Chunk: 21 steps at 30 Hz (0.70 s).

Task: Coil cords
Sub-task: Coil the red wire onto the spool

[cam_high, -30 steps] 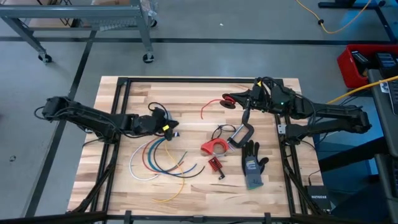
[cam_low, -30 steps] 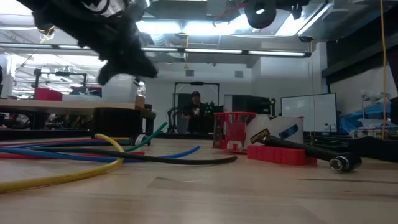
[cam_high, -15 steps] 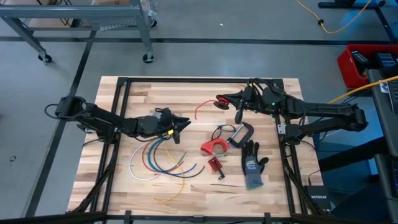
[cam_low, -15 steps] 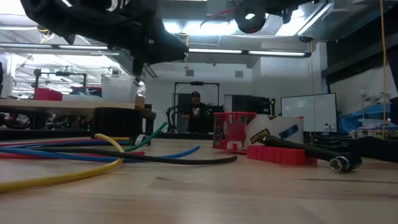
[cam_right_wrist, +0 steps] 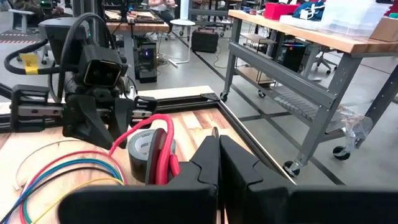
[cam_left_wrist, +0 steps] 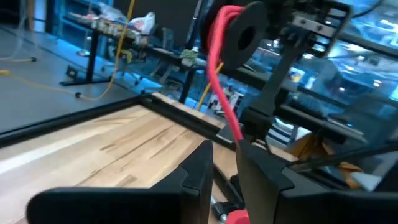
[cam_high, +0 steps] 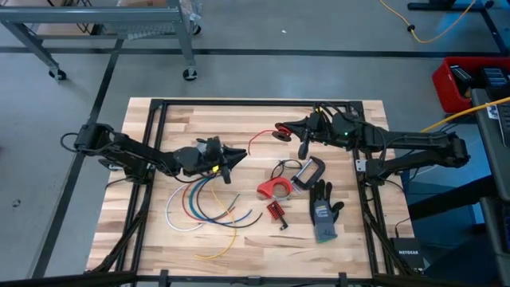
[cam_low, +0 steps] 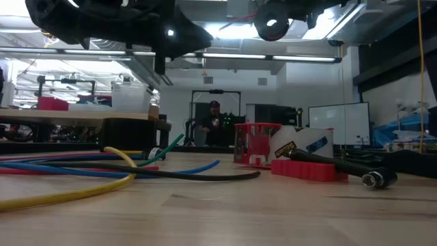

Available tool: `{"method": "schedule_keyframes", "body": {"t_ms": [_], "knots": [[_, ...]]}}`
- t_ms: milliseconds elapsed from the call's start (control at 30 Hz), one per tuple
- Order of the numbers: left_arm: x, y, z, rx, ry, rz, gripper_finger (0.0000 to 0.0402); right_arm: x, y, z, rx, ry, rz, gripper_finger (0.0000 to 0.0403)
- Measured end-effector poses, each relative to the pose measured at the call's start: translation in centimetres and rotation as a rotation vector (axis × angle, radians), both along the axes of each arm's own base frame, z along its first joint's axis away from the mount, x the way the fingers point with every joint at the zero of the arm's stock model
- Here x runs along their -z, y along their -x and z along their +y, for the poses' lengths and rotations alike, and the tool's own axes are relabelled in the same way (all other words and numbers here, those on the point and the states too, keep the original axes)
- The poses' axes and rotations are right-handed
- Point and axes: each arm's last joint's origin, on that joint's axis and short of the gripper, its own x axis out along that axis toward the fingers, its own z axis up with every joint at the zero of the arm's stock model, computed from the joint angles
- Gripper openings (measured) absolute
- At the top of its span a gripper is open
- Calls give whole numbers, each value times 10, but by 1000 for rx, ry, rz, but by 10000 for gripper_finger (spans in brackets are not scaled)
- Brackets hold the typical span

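My right gripper [cam_high: 279,129] is shut and carries a black spool with the red cord [cam_right_wrist: 163,144] wound round it, high above the table's middle. The cord's free stretch [cam_high: 253,142] hangs down toward my left gripper [cam_high: 239,154]. That gripper points level at it, its fingers a little open close to the cord's lower part [cam_left_wrist: 231,124]. The other cords [cam_high: 199,206], white, blue, red, green and yellow, lie in arcs on the wood under my left arm. My left gripper has the red cord's hanging stretch [cam_left_wrist: 237,137] running down close by one fingertip [cam_left_wrist: 249,155]; I cannot tell whether it touches. My right gripper comes in level from the table's right. The spool and the cord's loop [cam_right_wrist: 173,167] hang clear beside its shut fingers [cam_right_wrist: 205,155], which hide what they pinch.
A black clamp [cam_high: 307,171], a red tape holder [cam_high: 273,189], a small red part [cam_high: 276,210] and a grey-black glove [cam_high: 323,211] lie right of the middle. The wood in front of the cords is bare. A person stands in the room behind [cam_low: 214,123].
My left gripper has gone toward the table's right edge, up to the hanging red cord, and has tipped up from slanting down to level. My right gripper has carried the spool and cord a little toward the table's left edge and slightly down.
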Motion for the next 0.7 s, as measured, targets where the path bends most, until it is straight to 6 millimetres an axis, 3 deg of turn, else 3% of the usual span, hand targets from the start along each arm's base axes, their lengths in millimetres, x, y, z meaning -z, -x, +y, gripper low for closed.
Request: {"method": "schedule_keyframes", "body": {"t_ms": [700], "knots": [[-8,0,3,6,80,-111,62,-1,0,0,0,1,-4,3]]}}
